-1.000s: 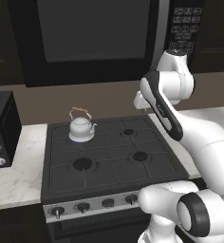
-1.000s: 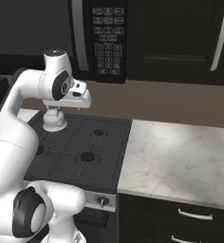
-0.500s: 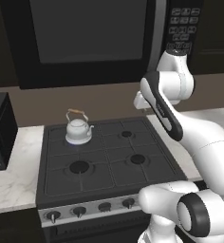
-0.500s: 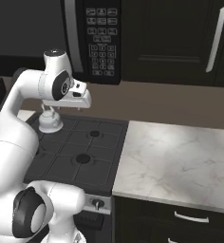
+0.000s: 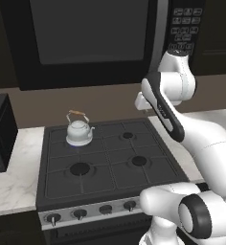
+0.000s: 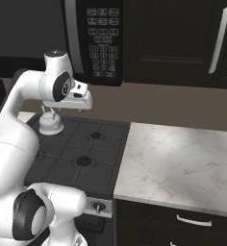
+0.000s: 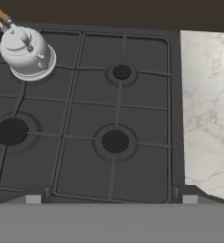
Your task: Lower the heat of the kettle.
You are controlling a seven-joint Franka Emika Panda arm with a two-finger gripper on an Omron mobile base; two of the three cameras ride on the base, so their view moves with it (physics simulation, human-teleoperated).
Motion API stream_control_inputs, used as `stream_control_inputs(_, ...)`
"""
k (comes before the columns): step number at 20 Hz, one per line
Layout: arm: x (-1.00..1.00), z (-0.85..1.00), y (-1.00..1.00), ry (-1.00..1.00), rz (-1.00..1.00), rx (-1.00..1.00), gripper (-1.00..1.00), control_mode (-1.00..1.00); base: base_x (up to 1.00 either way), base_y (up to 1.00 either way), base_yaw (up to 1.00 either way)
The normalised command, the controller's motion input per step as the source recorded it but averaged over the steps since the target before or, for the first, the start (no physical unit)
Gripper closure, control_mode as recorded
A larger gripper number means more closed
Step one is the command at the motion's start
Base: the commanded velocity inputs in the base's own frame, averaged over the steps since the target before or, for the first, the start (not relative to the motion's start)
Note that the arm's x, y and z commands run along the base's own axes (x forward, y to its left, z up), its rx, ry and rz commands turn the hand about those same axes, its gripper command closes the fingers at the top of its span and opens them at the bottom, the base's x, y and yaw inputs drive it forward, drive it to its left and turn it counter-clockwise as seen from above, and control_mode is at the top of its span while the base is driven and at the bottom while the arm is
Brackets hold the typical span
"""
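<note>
Gripper point(image 6: 81, 102) hangs high above the stove point(image 5: 110, 165), over its far right part; whether its jaws are parted or closed cannot be told. Going left to right: the kettle point(image 5: 78, 132) stands upright on the far left burner, the near left burner point(image 5: 80, 168) lies bare in front of it, the marble counter point(image 6: 182, 163) spreads right of the stove. Knobs line the stove's front edge.

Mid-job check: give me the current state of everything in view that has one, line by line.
kettle: upright, lid on, sitting on the rear left burner
stove knobs: untouched, settings too small to read
microwave: door shut
cabinet doors: shut
claw: raised above the stove, holding nothing visible; jaws cannot be judged
</note>
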Motion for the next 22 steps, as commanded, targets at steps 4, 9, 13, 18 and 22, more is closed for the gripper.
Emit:
stream_control_inputs(4,0.0,0.0,0.0,0.0,0.0,0.0,-1.0,1.0,0.18,-0.12,-0.01)
stream_control_inputs(9,0.0,0.0,0.0,0.0,0.0,0.0,-1.0,-1.0,0.0,-0.01,0.0)
stream_control_inputs(13,-0.06,-0.07,0.14,-0.02,0.01,-0.02,-1.0,-1.0,0.0,0.0,0.0)
stream_control_inputs(18,-0.25,-0.43,0.88,-0.08,0.16,-0.26,-1.0,-1.0,0.0,0.0,0.0)
stream_control_inputs(22,-0.15,-0.52,1.0,-0.07,0.26,-0.38,-1.0,-1.0,0.0,0.0,0.0)
